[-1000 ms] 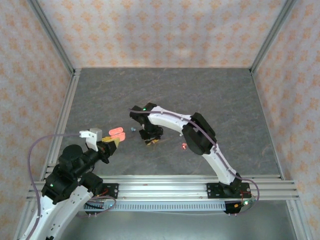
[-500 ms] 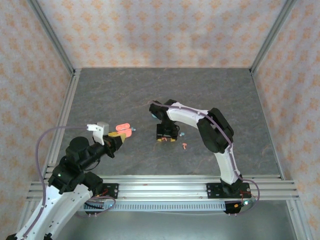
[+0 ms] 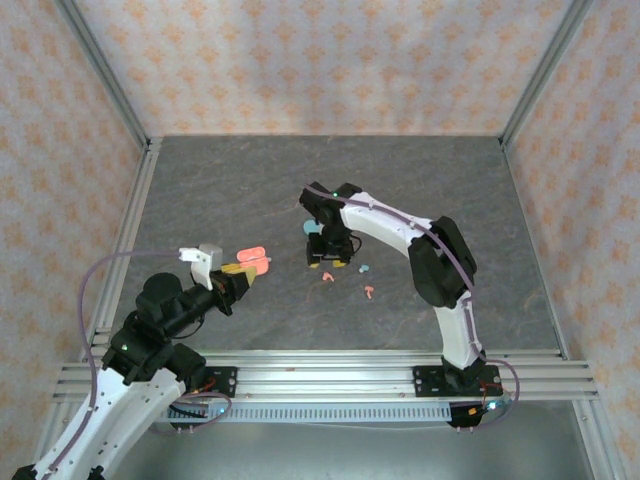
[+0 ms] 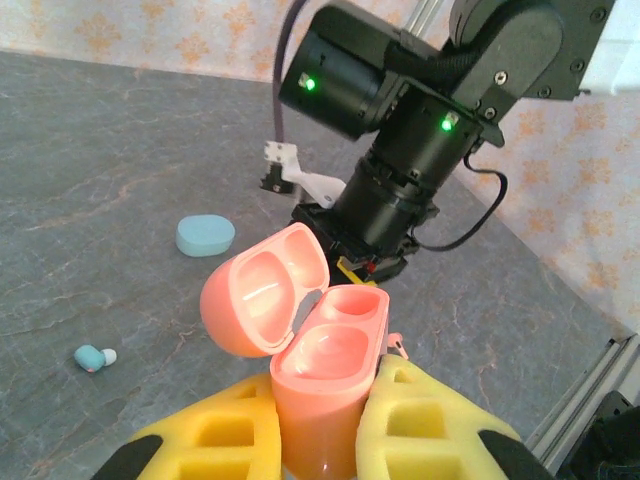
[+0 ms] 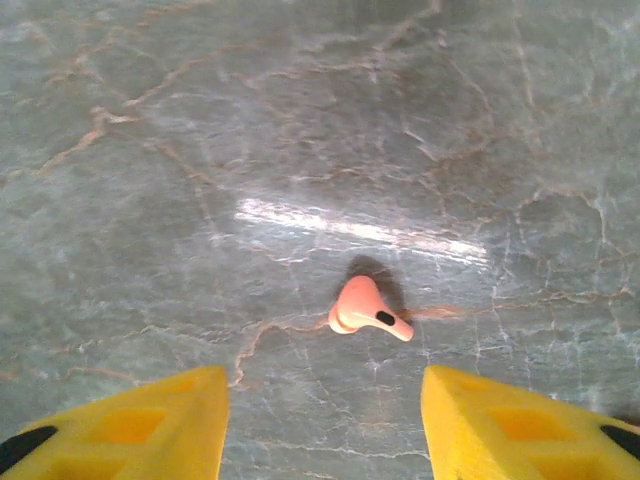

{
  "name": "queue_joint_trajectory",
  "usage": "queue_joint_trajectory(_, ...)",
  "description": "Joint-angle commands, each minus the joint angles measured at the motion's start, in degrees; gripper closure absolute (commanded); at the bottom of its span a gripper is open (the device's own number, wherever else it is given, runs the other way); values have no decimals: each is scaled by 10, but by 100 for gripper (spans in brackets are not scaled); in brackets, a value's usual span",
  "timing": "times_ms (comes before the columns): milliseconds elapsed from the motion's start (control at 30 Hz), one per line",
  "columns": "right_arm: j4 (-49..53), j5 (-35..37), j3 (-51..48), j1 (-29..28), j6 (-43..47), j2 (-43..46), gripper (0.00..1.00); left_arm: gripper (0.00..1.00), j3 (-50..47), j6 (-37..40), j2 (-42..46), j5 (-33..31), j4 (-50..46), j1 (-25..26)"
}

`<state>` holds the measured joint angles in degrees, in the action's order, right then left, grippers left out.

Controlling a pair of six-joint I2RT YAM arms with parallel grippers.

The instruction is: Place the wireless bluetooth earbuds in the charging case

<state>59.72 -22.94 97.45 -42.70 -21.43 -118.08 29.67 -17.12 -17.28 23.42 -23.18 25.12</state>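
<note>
One salmon-pink earbud (image 5: 366, 308) lies on the table (image 5: 150, 150), mid-scene, between the right gripper (image 5: 322, 410)'s spread jaws, so picking is in hand and next needs a straight drop and gentle pinch, while the left gripper (image 4: 322, 430), near-left, pinches the pink case (image 4: 320, 345), lid open.

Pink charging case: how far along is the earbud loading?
Done: the salmon-pink oval plastic charging case is open, clamped in the left gripper; both of its wells are empty. In hand: the right gripper hangs open over a salmon-pink plastic earbud lying on the grey table. Remaining: both insertions, of the two salmon-pink earbuds; the light-teal oval case sits closed.
</note>
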Motion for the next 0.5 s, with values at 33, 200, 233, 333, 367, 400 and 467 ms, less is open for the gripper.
queue_joint_trajectory(33,66,31,49,-5,131,-33,49,100,-9,-9,13,9,27,0)
queue_joint_trajectory(200,102,84,76,-12,193,-67,50,100,-8,-12,17,13,20,0)
queue_joint_trajectory(233,102,84,78,-14,196,-72,50,100,-8,-12,19,16,19,0)
queue_joint_trajectory(333,98,74,85,-19,201,-85,50,100,-12,-13,26,23,18,0)
queue_joint_trajectory(367,97,71,88,-22,201,-89,50,100,-13,-13,30,25,18,1)
queue_joint_trajectory(400,96,69,91,-24,201,-93,50,100,-15,-14,35,25,18,0)
queue_joint_trajectory(467,95,64,97,-27,202,-102,50,100,-16,-16,43,24,12,0)
